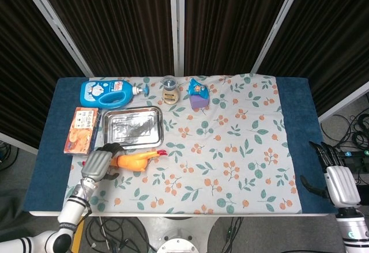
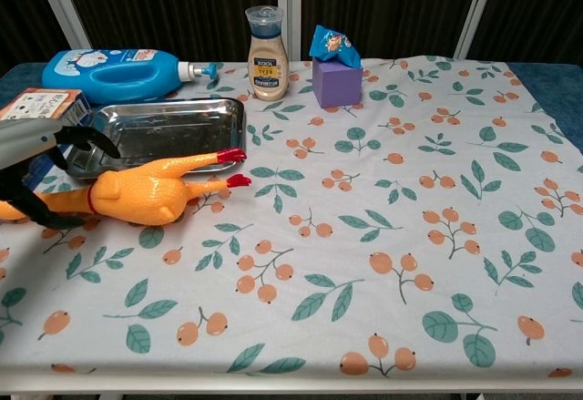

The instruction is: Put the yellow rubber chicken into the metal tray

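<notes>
My left hand (image 1: 99, 162) hovers over the neck end of the yellow rubber chicken (image 2: 146, 191), my dark fingers (image 2: 93, 139) spread apart above and around it; whether they touch the rubber I cannot tell, and nothing is pinched between them. The chicken lies on its side on the floral cloth of the desk (image 1: 230, 166), just in front of the metal tray (image 2: 159, 133), its red feet pointing toward the middle of the desk. The tray sits between the orange box (image 1: 81, 129) on its left and bare cloth on its right, with the blue detergent bottle (image 2: 118, 64) lying behind it. Further along the back edge stand a blue-and-yellow-labelled squeeze bottle and a purple block (image 2: 335, 81) with a blue packet (image 2: 332, 45) resting on top. My right hand (image 1: 339, 182) rests off the right edge of the desk, well apart from everything, fingers loosely spread and holding nothing.
</notes>
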`<state>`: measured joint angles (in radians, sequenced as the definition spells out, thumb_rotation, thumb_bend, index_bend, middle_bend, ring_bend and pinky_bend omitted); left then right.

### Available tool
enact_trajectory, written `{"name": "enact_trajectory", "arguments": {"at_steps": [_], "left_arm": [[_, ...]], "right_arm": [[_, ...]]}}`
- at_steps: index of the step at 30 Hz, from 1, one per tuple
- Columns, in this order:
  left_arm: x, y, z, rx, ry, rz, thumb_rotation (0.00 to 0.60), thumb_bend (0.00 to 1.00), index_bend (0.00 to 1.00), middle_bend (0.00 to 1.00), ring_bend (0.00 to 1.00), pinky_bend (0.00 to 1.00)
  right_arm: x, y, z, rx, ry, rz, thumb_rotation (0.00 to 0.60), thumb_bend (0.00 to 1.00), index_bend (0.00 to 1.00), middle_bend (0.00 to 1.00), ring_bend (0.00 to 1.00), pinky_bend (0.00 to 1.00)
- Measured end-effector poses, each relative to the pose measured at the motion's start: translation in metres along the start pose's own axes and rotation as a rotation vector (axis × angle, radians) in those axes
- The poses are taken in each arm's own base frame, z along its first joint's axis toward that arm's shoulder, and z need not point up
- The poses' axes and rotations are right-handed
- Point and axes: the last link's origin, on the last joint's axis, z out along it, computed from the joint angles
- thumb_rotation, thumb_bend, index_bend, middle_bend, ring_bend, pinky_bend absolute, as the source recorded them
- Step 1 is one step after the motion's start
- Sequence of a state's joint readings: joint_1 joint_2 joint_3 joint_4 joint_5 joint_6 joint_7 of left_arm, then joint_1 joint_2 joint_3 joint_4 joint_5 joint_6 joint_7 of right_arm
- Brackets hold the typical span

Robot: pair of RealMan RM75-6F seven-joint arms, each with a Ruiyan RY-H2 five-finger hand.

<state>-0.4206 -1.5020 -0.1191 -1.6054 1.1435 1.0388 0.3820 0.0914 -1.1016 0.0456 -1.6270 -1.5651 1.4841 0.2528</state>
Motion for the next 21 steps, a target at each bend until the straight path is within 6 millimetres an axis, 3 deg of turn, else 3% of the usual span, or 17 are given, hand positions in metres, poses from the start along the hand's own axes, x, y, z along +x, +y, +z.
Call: {"name": "enact_trajectory", "arguments": {"at_steps": [6,13,21], "left_arm": [[-0.01,-0.004,0.007,0.036,-0.05,0.02,0.6,0.22,0.28,0.27,0.18,0.31],[-0.016,-0.011,0.007,0.071,-0.083,0.038,0.6,0.31,0.28,0.32,0.18,0.31],[-0.016,-0.018,0.004,0.085,-0.116,0.044,0.6,0.38,0.37,0.4,0.28,0.31]], "right_arm": [[-0.001,-0.001,0.0,0.002,-0.002,-0.001,0.6,0.24,0.06,0.12,0.0,0.0],[-0.001,-0.002,0.001,0.005,-0.004,-0.002,0.6,0.24,0.06,0.12,0.0,0.0],[0.0,-0.003,0.0,0.003,-0.002,-0.003,0.6,0.24,0.06,0.12,0.0,0.0]]}}
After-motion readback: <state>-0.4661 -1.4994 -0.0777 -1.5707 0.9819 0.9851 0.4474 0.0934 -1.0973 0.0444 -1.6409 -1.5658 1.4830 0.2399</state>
